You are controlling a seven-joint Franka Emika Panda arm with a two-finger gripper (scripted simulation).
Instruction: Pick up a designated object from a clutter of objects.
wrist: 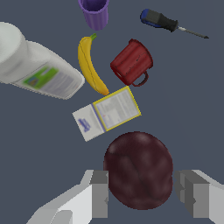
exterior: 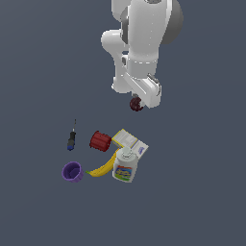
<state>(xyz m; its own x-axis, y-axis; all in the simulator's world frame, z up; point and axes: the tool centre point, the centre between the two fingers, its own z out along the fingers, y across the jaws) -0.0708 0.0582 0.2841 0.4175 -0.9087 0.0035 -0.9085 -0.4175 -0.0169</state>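
Observation:
The small dark maroon ball point(exterior: 136, 104) sits between my gripper's point(exterior: 137, 103) fingers under the white hand. In the wrist view the ball point(wrist: 139, 168) fills the gap between the two grey fingers point(wrist: 99, 192) of the gripper point(wrist: 146, 194), which is shut on it. The ball is held apart from the clutter. The clutter lies on the dark floor: red mug point(exterior: 100, 141), purple cup point(exterior: 72, 171), yellow banana point(exterior: 103, 167), white labelled bottle point(exterior: 125, 166), white-blue box point(exterior: 130, 141) and small dark screwdriver point(exterior: 71, 139).
In the wrist view the box point(wrist: 107, 113) lies nearest the held ball, with the red mug point(wrist: 131, 62), banana point(wrist: 89, 65), bottle point(wrist: 37, 65), purple cup point(wrist: 94, 12) and screwdriver point(wrist: 168, 22) beyond it. The white arm point(exterior: 144, 33) stands above the gripper in the exterior view.

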